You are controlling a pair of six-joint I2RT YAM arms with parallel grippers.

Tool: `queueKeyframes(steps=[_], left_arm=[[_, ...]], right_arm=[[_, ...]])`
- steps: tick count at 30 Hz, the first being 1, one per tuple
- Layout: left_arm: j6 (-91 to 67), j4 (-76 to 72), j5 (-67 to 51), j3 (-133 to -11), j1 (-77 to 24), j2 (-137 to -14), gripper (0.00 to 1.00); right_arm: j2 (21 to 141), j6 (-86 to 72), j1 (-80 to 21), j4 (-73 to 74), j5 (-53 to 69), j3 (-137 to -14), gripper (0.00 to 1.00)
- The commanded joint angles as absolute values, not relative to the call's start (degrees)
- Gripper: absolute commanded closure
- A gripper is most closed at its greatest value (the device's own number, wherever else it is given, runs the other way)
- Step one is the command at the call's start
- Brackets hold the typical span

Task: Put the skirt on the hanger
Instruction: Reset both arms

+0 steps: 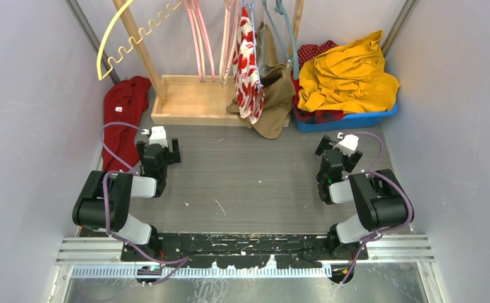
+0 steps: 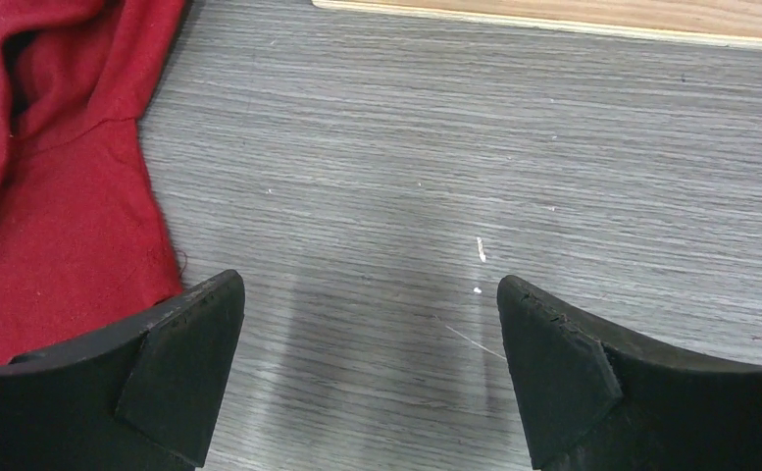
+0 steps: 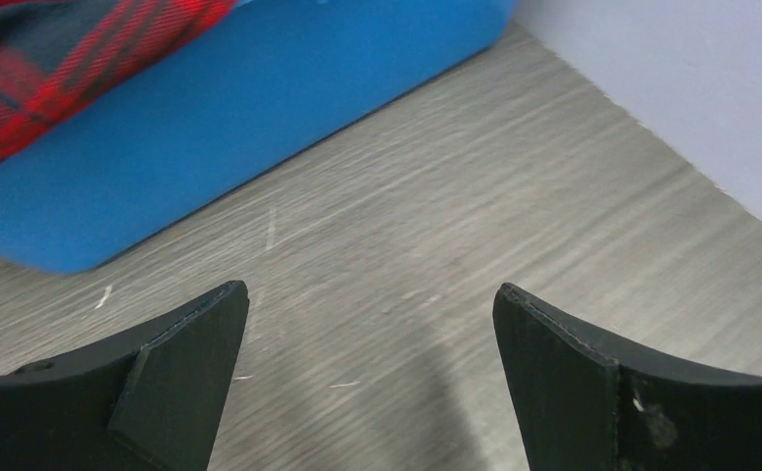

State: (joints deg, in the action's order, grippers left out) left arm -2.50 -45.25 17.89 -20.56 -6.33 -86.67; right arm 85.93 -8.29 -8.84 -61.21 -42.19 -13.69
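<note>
Can't say for sure which piece is the skirt. My best bet is the red garment [image 1: 125, 107], the only one lying loose on the worktop [image 1: 242, 170]. It's crumpled along the far left wall, just left of the wooden rack [image 1: 192, 101]. Nothing's gripping it.

Hangers are up on the rack: a yellow hanger [image 1: 113, 38] sticking out to the left, pink hangers [image 1: 198, 38] in the middle and blue hangers [image 1: 283, 31] to the right. A red-and-white floral piece [image 1: 248, 69] and a tan piece [image 1: 277, 101] hang there and drape onto the rack's right end.

The left pincer [image 1: 159, 151] is wide open over bare worktop, holding nothing. From the left wrist view [image 2: 367, 363], the red garment [image 2: 53, 196] sits right next to its left finger. I can't tell if they touch.

The right pincer [image 1: 338, 154] is also spread wide and empty, pointing at the blue bin [image 1: 349, 120] in the far right corner. From its wrist camera [image 3: 367, 363], the bin [image 3: 210, 147] is close ahead with some plaid cloth [image 3: 63, 69] hanging over the rim. The bin is heaped with a big yellow cloth [image 1: 349, 76], and a red dotted bit [image 1: 315, 52] peeks out behind.
</note>
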Motion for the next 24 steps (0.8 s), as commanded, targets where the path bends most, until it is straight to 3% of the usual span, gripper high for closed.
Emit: queueKeyframes(steps=[1,9,11,13,24], left_arm=[[-2.6,-50.5,17.8,-21.3,-6.0,-86.6,0.01],[-2.7,-50.6,16.2,-21.1,-5.7,-87.4,0.01],[-2.2,-56.9,14.9,-19.8,-4.9,-89.7,0.01],[-2.9,-51.9,14.4,-20.7,-4.8,-88.0,0.0],[-2.6,-54.5,14.3,-19.9,-4.7,-88.5,0.0]], right_arm=[[87.5,-8.3,-6.2,-59.7,-31.0,-16.2,0.0],[89.0,-7.9,-4.2,-56.6,-27.8,-18.6,0.0],[89.1,-7.8,-4.2,-56.7,-27.9,-18.6,0.0],[88.9,-7.9,-4.2,-56.5,-27.8,-18.6,0.0],[88.8,-7.9,-4.2,-57.0,-27.9,-18.3,0.0]])
